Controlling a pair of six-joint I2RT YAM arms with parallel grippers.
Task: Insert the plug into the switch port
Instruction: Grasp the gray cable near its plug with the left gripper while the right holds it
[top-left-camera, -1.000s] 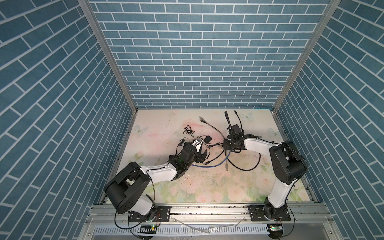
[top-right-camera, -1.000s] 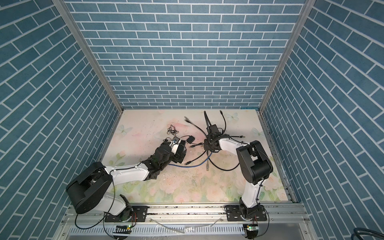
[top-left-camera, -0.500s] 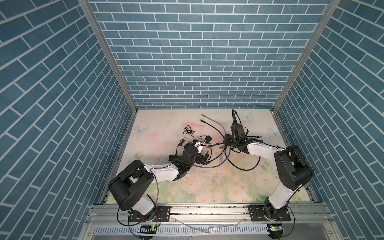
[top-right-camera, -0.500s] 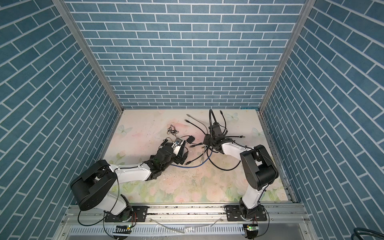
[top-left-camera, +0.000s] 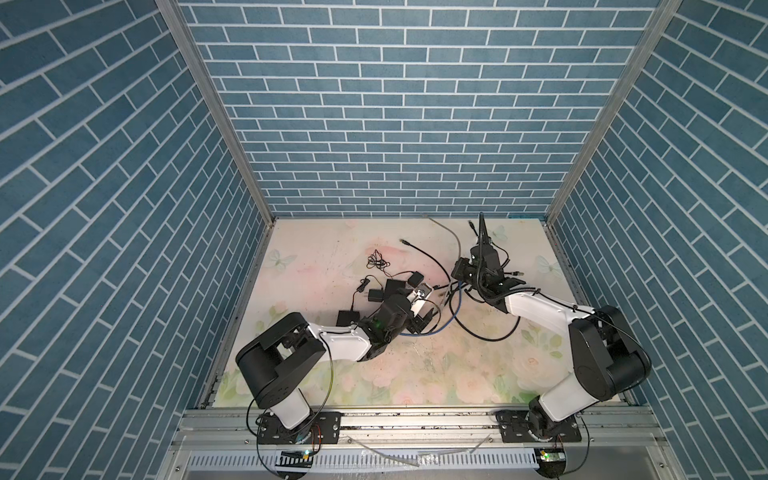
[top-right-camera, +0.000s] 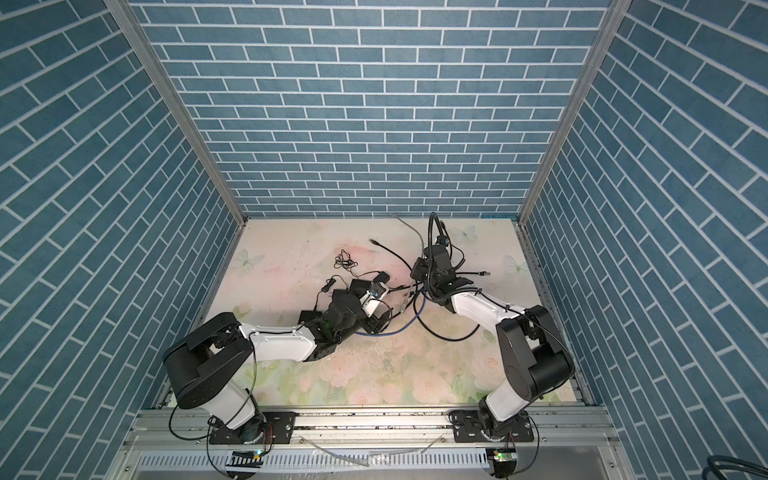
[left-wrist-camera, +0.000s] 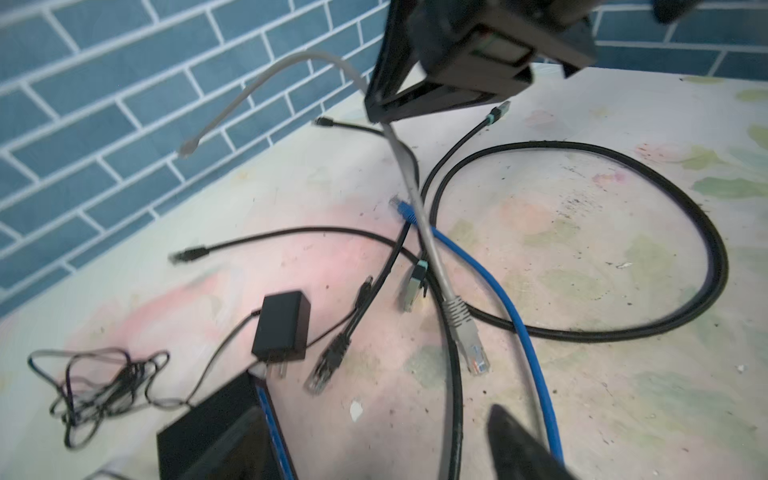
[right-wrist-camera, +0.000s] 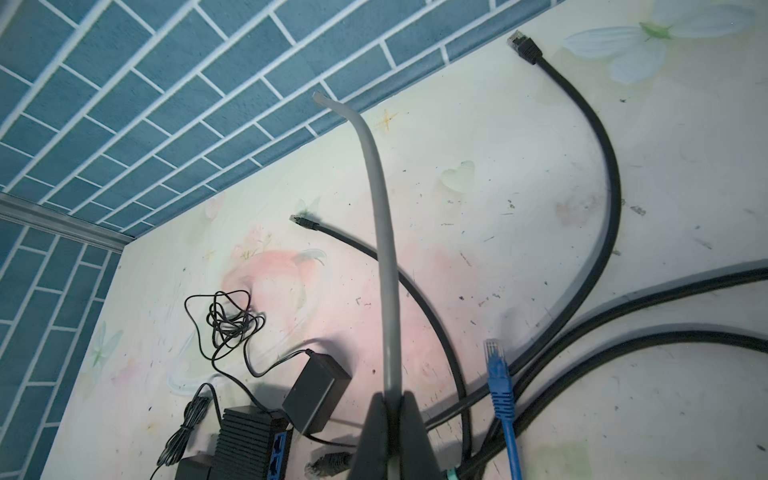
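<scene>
Left: switch (left-wrist-camera: 208, 436) lies flat on the table (top-left-camera: 316, 253), blue ports turned toward the cables, adapter (left-wrist-camera: 282, 328) just beside it. Low at the switch, left gripper (top-left-camera: 423, 321), jaws wide, nothing clamped that I can see; likely moving past it to grasp the grey plug.

Middle: grey plug (left-wrist-camera: 467, 340) points tip-down at the table, near the ports, not in one. A blue cable (left-wrist-camera: 498, 299) crosses beside it.

Right: right gripper (right-wrist-camera: 390, 401) pinched tight on the grey cable (right-wrist-camera: 382, 249), well back from the plug, so the end dangles; aiming looks hard.
</scene>
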